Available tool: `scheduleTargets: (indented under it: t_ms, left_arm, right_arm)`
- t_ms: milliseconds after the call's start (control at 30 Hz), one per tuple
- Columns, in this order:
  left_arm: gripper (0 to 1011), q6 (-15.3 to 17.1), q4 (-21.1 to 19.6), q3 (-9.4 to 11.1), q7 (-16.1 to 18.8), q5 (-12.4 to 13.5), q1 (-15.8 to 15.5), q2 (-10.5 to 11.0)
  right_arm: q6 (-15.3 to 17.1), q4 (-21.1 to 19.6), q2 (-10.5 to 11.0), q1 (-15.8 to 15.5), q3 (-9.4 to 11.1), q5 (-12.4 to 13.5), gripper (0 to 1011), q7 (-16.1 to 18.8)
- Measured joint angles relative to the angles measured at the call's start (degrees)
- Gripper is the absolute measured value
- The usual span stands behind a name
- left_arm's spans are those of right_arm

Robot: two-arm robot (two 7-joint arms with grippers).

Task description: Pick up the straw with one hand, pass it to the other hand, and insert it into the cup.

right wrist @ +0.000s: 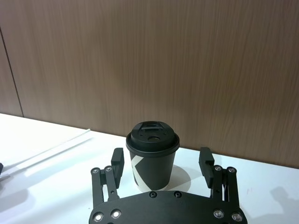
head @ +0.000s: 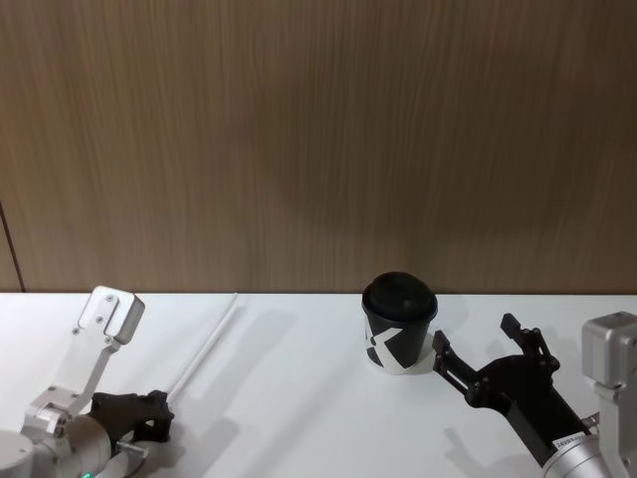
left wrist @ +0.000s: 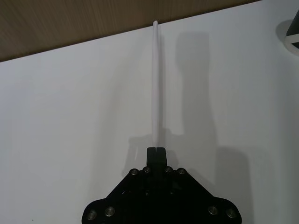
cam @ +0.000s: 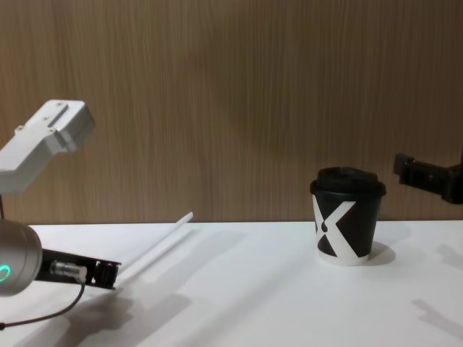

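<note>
Pinching the straw [left wrist: 156,84] is left tool [left wrist: 156,150]; right tool [head: 474,334] spread near cup [head: 398,334].

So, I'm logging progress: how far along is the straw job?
Done: the left gripper is shut on one end of the straw. In hand: the pick-up. Left: the handover to the right gripper, open near the cup, and the insertion.

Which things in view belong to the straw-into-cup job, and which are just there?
Job:
- straw, gripped at one end by the shut left end effector
- cup, lid on
- right end effector, open, near the cup

Just there:
- white table
- wood-panel wall behind
</note>
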Motion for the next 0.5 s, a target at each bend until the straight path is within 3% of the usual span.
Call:
scheduleTargets:
  t_ms: [500]
  left_arm:
    - [0,-11.78,-2.91,-1.58,-8.55,-1.03,2.25,4.67]
  right_arm:
    - [0.0,0.0,0.0,0.0,0.0,0.0,1001,0.0]
